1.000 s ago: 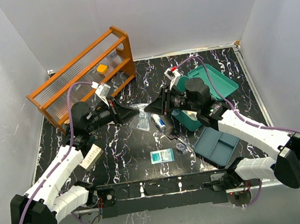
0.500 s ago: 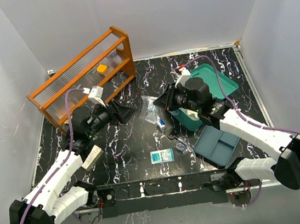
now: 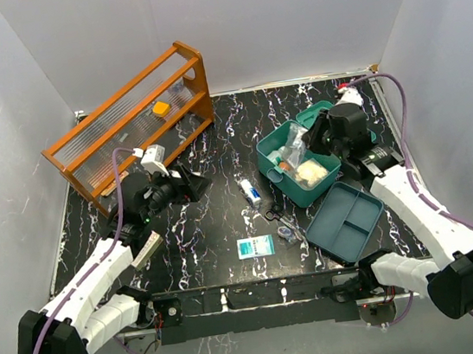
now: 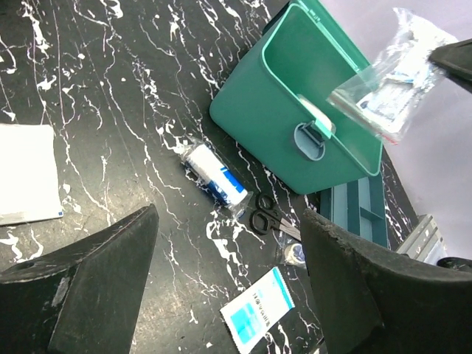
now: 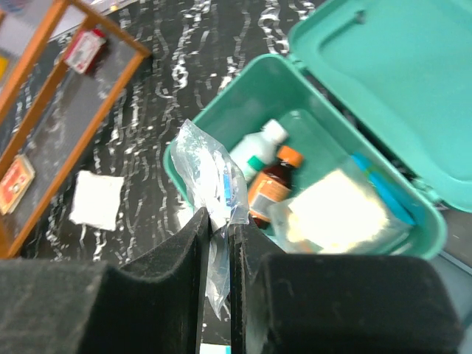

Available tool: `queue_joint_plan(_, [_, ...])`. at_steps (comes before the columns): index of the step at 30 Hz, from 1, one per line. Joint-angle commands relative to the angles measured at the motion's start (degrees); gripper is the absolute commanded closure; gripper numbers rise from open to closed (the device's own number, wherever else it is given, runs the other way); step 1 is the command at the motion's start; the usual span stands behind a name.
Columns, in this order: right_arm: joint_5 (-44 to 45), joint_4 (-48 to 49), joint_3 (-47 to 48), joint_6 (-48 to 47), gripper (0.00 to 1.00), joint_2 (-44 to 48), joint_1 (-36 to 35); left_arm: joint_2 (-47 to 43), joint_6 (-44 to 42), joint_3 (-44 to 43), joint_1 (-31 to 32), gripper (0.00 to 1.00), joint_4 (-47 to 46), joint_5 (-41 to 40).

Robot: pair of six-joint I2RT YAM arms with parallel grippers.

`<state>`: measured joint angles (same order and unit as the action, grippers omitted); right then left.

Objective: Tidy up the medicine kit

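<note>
Racking of orange wood fills the upper left of the top view, set back against the wall so it takes none of the working middle. Just right of it the left tool hangs with its jaws spread wide and nothing between them, aimed toward the centre. A white square pad lies at the left edge of its wrist view.

Ahead of it the black marbled surface carries loose stock, each piece apart from the others: a white-and-blue wrapped roll, black-handled scissors and a flat blue-and-white sachet. These look like what is left to pack. Bare ground around them gives the empty tool an easy approach.

Right of centre sits the teal-green plastic medicine kit, its hinged lid thrown back so the box is free from above. Inside are a white bottle, a brown bottle with an orange cap and a bagged pale pad.

The right tool is pinched on a clear plastic bag, which hangs over the box's open inside, probably for dropping in. It should go further down first, or the rim may catch it.

A blue-grey divided tray lies at lower right, just beside the kit.
</note>
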<state>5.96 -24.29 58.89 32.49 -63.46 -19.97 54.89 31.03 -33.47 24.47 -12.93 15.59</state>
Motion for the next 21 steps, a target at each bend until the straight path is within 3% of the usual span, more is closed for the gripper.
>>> queue_joint_plan(1, [6.57,-5.68,3.02,-0.98,0.93,2.86,2.22,0.35,-1.14,0.23,-0.21,0.23,-1.45,-0.53])
queue_joint_plan(13, [8.43,-6.19,0.09,0.01,0.93,0.98,2.61,-0.11,-1.16,0.22,-0.21,0.22,-1.25,-0.53])
queue_joint_plan(21, [5.17,-4.89,-0.87,3.16,0.94,-3.62,2.65,0.3,-0.88,0.3,-0.21,0.22,-1.44,-0.12])
